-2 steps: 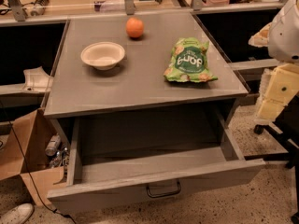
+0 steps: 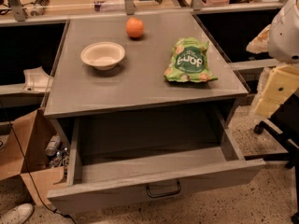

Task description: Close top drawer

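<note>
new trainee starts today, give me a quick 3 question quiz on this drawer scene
1. True or false: the top drawer is pulled out and looks empty inside.
2. Which thing lies nearest the back edge of the cabinet top? A) the white bowl B) the orange C) the green snack bag
3. Fill in: the gripper is at the ____ edge of the view, apart from the drawer's handle.

Key
1. True: the drawer stands far out from the cabinet and nothing shows in it.
2. B: the orange sits behind the bowl and the bag.
3. Right: it is beside the cabinet's right side, above the floor.
</note>
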Tool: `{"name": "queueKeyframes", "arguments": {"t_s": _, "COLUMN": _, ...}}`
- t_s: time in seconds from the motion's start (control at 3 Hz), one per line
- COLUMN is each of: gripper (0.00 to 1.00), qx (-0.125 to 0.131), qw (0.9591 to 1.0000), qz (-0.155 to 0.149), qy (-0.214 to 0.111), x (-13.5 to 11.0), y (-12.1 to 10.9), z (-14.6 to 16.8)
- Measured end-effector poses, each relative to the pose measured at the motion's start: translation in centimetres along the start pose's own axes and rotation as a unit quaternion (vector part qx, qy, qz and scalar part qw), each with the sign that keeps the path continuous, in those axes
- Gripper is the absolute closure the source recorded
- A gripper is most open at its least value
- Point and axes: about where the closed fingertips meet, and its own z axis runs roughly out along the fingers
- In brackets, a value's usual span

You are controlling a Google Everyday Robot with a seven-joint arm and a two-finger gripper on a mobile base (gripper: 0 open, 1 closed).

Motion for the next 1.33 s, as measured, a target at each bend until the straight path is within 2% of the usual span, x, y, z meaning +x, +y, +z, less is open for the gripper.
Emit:
{"name": "queueKeyframes", "arguments": {"t_s": 0.33, "gripper": 0.47, "qx": 0.0, "qw": 1.0, "qz": 0.0, "qy": 0.0, "x": 0.0, "y": 0.0, "z": 0.0}}
{"name": "queueKeyframes", "arguments": {"t_s": 0.67, "gripper": 0.71, "qx": 0.0, "qw": 1.0, "qz": 0.0, "qy": 0.0, "x": 0.0, "y": 0.0, "z": 0.0}}
{"name": "queueKeyframes", "arguments": {"t_s": 1.0, "gripper": 0.94, "qx": -0.008, "qw": 0.9997, "qz": 0.014, "qy": 0.016, "x": 1.4, "y": 1.2, "z": 1.3}}
{"name": "queueKeyframes", "arguments": {"t_s": 1.33, "gripper": 1.0, "qx": -0.025, "qw": 0.9988, "qz": 0.022, "qy": 0.034, "x": 2.8, "y": 2.9, "z": 3.8}}
